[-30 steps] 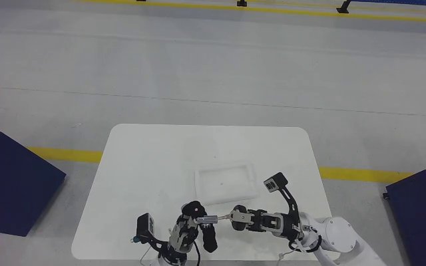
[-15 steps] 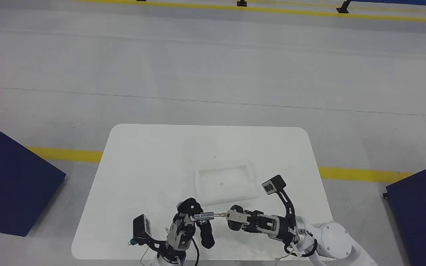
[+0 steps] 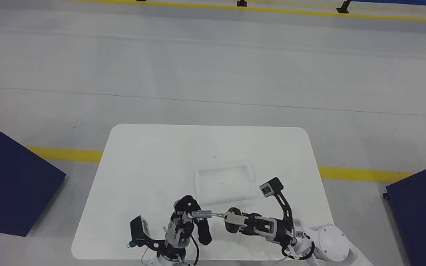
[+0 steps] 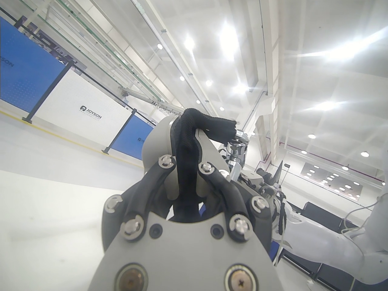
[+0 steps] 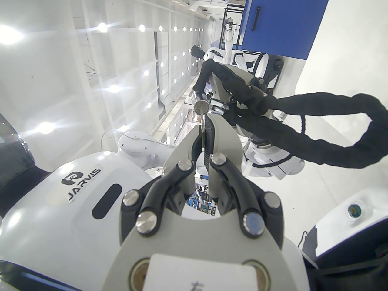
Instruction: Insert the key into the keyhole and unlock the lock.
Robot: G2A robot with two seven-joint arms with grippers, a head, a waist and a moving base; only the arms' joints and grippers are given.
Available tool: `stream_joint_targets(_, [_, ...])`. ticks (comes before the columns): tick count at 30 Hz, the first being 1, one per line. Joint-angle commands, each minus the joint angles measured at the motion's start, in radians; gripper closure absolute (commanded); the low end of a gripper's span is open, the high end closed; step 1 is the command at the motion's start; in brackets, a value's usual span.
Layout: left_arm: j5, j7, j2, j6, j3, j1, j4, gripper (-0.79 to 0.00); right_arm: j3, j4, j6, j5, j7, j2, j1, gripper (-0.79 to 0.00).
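Near the table's front edge, my left gripper (image 3: 187, 217) is shut on a small chrome lock (image 3: 195, 214). My right gripper (image 3: 224, 217) faces it from the right, shut on the key (image 3: 208, 215). In the right wrist view the thin key blade (image 5: 202, 131) sticks out between the fingers of my right gripper (image 5: 205, 121). Its tip meets the round face of the lock (image 5: 201, 106). How deep the key sits I cannot tell. In the left wrist view the chrome lock (image 4: 238, 149) shows just past my left gripper (image 4: 194, 136), partly hidden by a black cable sleeve (image 4: 209, 127).
A shallow white tray (image 3: 198, 187) lies on the white table (image 3: 133, 173) just behind the grippers. A black cable loop (image 5: 333, 128) hangs off the left arm. Blue panels stand on the floor at both sides of the table.
Both grippers, still joined through key and lock, have shifted a little to the left along the table's front edge.
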Motion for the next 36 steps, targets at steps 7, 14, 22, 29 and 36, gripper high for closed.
stream_joint_targets(7, [0.030, 0.017, -0.008, 0.030, -0.008, 0.001, 0.005, 0.000, -0.007, -0.005, 0.013, 0.001, -0.003, -0.005, -0.001, 0.000])
stream_joint_targets(14, [0.077, 0.038, -0.014, 0.084, -0.020, 0.004, 0.007, 0.000, -0.020, -0.010, 0.027, -0.003, -0.021, -0.011, 0.002, 0.000])
stream_joint_targets(22, [0.109, 0.060, -0.020, 0.140, -0.033, 0.009, 0.010, 0.000, -0.038, -0.008, 0.034, -0.016, -0.039, -0.018, 0.005, 0.000])
stream_joint_targets(29, [0.097, 0.076, -0.028, 0.163, -0.042, 0.013, 0.011, 0.000, -0.041, -0.008, 0.027, -0.016, -0.051, -0.022, 0.003, 0.000])
stream_joint_targets(36, [0.090, 0.075, -0.035, 0.160, -0.041, 0.013, 0.013, 0.000, -0.047, -0.007, 0.014, -0.012, -0.069, -0.028, -0.003, 0.000])
